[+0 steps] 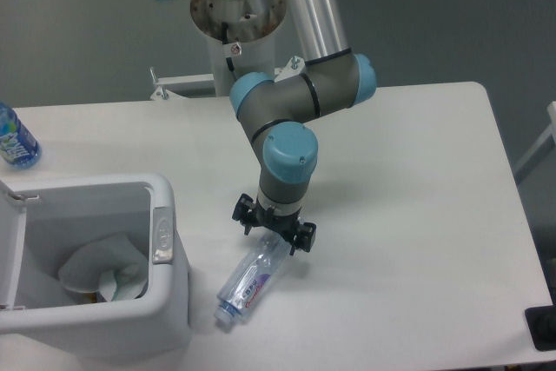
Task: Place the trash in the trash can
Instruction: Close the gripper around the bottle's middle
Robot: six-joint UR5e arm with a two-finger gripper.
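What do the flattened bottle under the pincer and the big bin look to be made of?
The flattened bottle looks like thin clear plastic: the table shows through it, and it has a blue-and-red printed label. The bin appears to be smooth, opaque white moulded plastic with rounded corners and a grey latch, probably plastic too.

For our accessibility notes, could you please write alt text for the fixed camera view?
A robot arm's open gripper straddles the upper end of a flattened clear plastic bottle lying on a white table. To the left, a white trash can holds a crumpled white wad; an upright water bottle stands at the far left edge.
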